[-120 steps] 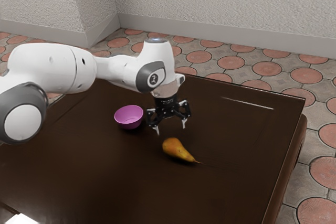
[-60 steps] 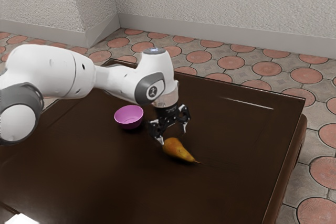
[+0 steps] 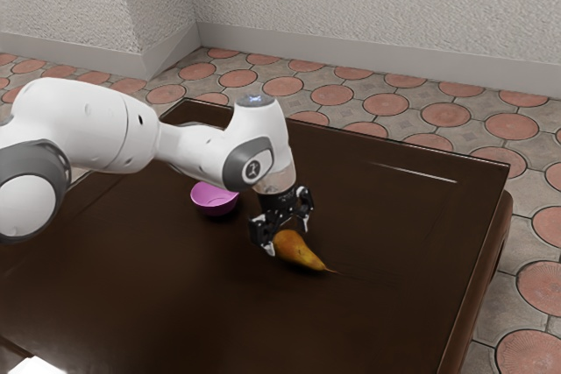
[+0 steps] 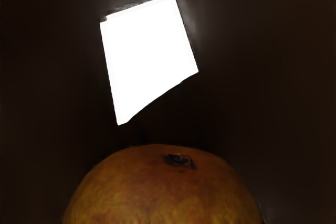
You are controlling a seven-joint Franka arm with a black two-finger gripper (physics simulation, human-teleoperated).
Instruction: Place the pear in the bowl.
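Note:
My gripper point(image 3: 290, 232) is low over the pear's thick end in the exterior view, its fingers open and standing on either side of that end. The orange-brown pear point(image 3: 301, 254) lies on its side on the table, its thin stem end pointing to the exterior view's lower right. In the wrist view the pear's rounded end point(image 4: 163, 192), with a dark blossom spot, is just under the hand. The pink-purple bowl point(image 3: 215, 205) stands upright on the table, to the exterior view's left of the gripper.
The dark brown table point(image 3: 394, 243) lies under both things, its raised edge at the exterior view's right. A bright white patch point(image 4: 147, 56) shows on the dark surface beyond the pear in the wrist view.
My hand has come down to the pear and tilted, its open fingers now low around the thick end. The pear and bowl have stayed in place.

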